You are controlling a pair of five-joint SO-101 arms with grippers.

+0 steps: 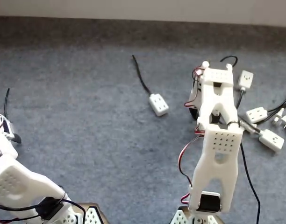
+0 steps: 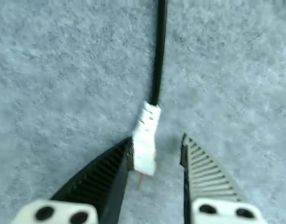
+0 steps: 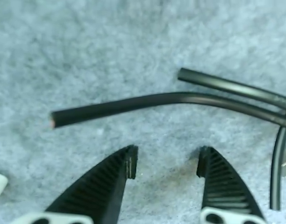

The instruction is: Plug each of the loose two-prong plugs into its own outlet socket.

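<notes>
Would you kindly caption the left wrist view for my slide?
Open left gripper straddles a white two-prong plug on grey carpet.

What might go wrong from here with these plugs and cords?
The plug sits against one finger of the open left gripper, so closing may twist it. The open right gripper hangs over loose cords and may snag one. The lone socket lies loose and may slide.
</notes>
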